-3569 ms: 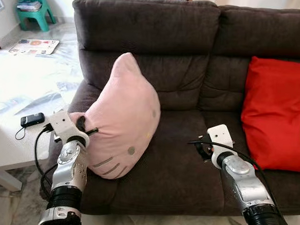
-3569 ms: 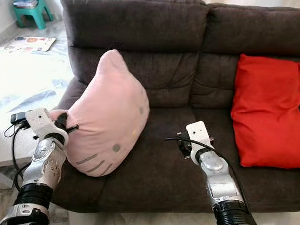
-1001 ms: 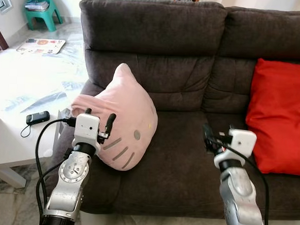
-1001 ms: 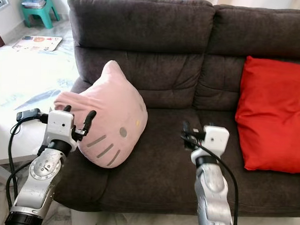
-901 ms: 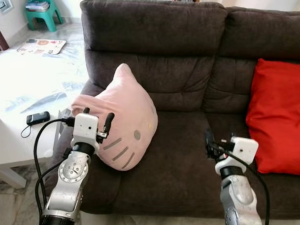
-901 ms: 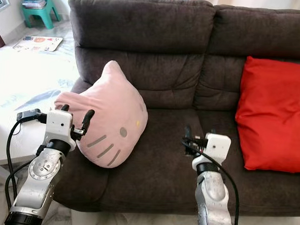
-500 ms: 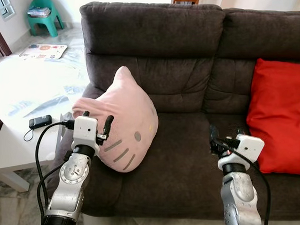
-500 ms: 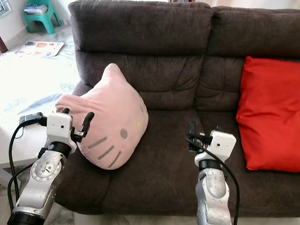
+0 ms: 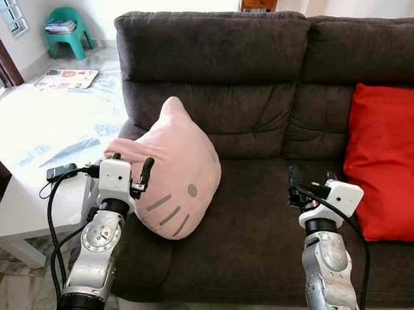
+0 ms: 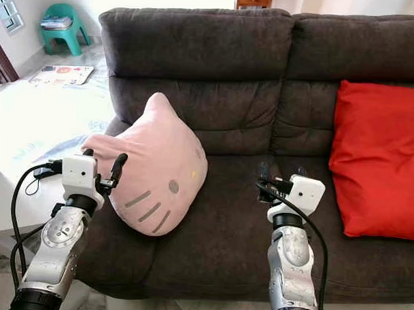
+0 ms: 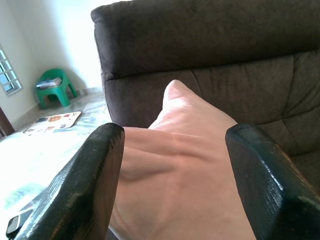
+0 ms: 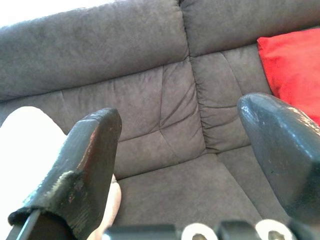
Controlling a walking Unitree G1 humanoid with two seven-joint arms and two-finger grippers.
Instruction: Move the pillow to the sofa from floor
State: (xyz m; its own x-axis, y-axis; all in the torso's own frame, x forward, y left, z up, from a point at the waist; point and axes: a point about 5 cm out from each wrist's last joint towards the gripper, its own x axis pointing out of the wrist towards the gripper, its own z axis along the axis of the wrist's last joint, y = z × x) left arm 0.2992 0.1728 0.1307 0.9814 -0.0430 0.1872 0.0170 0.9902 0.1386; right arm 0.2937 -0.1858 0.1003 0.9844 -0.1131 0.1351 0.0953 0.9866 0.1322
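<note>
Robot body: two silver arms, white wrist blocks, black grippers.

Left arm (image 9: pixel 95 250): brushed silver shell in rounded segments, a round joint disc with small screws, and a black ribbed collar at its base. A white, boxy wrist block (image 9: pixel 114 177) tops it; a black cable (image 9: pixel 54 218) loops away from the block toward 9 o'clock. Left gripper (image 9: pixel 130 167): long black fingers (image 11: pixel 75 190), matte and blunt-tipped. Right arm (image 9: pixel 325 268): matching silver segments with a black ring under its own white wrist housing (image 9: pixel 341 195), and a black cable (image 9: pixel 357 232) curving down toward 5 o'clock. Right gripper (image 9: pixel 308 179): black fingers (image 12: pixel 82 165), one scuffed pale along its edge.
</note>
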